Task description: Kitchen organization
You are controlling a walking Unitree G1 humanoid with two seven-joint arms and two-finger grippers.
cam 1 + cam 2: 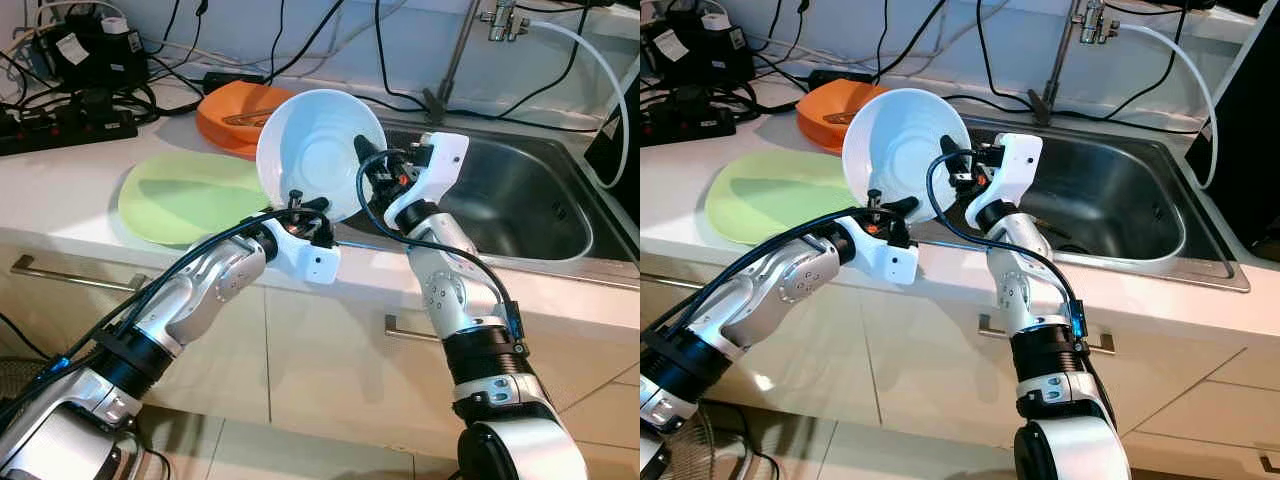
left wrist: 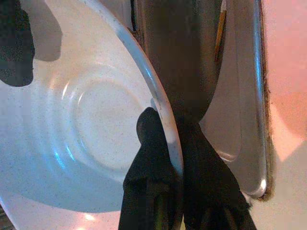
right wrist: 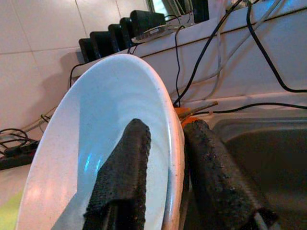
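The round white speckled ceramic bowl, probably stiff, slick and breakable, is held tilted above the counter edge beside the steel sink, its rim pinched by left gripper and right gripper.

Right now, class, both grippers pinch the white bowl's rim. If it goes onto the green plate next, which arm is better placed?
Probably the left. The left gripper holds the white bowl on the side nearest the green plate, while the right gripper grips the rim on the sink side.
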